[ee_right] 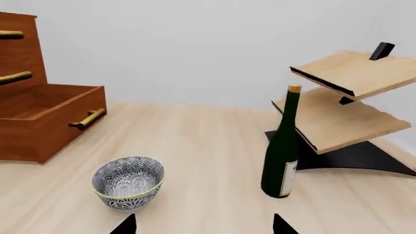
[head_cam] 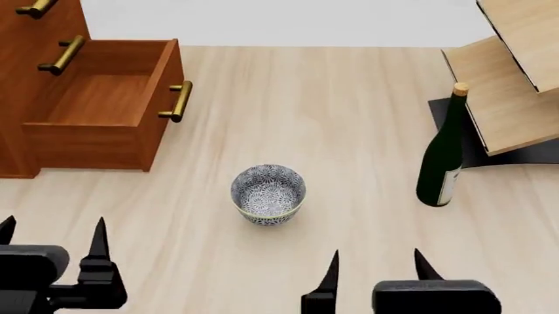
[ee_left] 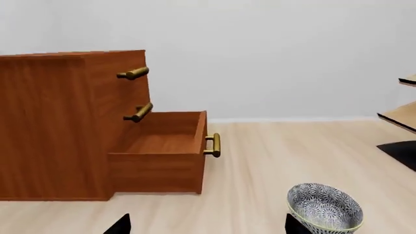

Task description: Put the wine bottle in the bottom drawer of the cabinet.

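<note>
Both grippers, left (head_cam: 52, 237) and right (head_cam: 376, 265), hang spread and empty near the bowl (head_cam: 268, 193); the wine bottle (head_cam: 442, 154) stands upright (beside the rack (head_cam: 515, 98)), well apart from the pulled-out bottom drawer (head_cam: 105, 108).

The head camera is looking forward and steeply down over the pale wood floor (head_cam: 349, 104), taking in the cabinet (head_cam: 18, 98) at left and the rack (head_cam: 515, 78) at right. The left wrist camera is sitting low, facing the cabinet (ee_left: 58, 126) and its open bottom drawer (ee_left: 162, 146) from fairly near. The right wrist camera is also sitting low, facing the wine bottle (ee_right: 282, 146) and rack (ee_right: 344, 97). All three views are sharing the bowl (head_cam: 268, 193) and the drawer.
</note>
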{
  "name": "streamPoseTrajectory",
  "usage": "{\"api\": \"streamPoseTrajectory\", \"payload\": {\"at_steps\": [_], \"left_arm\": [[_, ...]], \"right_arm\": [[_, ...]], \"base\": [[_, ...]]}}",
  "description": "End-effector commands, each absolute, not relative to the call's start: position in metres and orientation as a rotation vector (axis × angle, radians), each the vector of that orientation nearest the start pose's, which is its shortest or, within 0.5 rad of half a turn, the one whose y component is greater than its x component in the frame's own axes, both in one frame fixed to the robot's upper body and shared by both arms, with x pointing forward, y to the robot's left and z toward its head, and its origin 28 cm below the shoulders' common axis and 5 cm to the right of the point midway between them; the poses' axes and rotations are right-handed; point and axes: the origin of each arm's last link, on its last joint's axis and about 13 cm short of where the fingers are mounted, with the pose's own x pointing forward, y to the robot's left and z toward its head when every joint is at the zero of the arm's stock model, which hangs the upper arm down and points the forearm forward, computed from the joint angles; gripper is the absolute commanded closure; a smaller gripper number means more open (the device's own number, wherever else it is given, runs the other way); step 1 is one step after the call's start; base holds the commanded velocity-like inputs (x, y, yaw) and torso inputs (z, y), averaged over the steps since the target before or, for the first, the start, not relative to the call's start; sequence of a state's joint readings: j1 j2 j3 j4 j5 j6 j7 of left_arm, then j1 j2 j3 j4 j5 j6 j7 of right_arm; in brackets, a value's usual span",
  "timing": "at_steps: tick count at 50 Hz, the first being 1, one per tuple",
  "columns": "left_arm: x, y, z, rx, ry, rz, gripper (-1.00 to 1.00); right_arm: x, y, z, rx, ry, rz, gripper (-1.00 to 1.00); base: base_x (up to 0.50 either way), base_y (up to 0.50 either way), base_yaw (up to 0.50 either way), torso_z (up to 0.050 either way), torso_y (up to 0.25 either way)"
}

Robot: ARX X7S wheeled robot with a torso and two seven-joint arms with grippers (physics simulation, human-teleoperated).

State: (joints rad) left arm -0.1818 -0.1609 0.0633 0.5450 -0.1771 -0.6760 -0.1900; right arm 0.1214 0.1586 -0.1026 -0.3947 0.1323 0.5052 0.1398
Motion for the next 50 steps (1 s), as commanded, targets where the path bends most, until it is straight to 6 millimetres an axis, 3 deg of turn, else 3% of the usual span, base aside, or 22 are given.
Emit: {"api": "streamPoseTrajectory", "payload": {"at_steps": [1, 12, 19, 50], "left_arm": [[0.222, 0.221, 0.183, 0.042, -0.087, 0.058, -1.00], [0.219, 0.216, 0.245, 0.066, -0.156, 0.062, -1.00], [0.218, 0.213, 0.270, 0.074, -0.183, 0.059, -1.00], [0.216, 0.214, 0.273, 0.072, -0.189, 0.062, -1.00]], "right_arm": [[0.228, -0.107, 0.139, -0.078, -0.043, 0.014, -1.00], [0.239, -0.107, 0.190, -0.110, -0.091, 0.024, -1.00], [0.242, -0.106, 0.215, -0.103, -0.102, 0.022, -1.00], [0.242, -0.106, 0.219, -0.126, -0.120, 0.006, -1.00]], "base": [[0.00, 0.00, 0.00, 0.000, 0.000], [0.00, 0.00, 0.00, 0.000, 0.000], [0.00, 0.00, 0.00, 0.000, 0.000], [0.00, 0.00, 0.00, 0.000, 0.000]]}}
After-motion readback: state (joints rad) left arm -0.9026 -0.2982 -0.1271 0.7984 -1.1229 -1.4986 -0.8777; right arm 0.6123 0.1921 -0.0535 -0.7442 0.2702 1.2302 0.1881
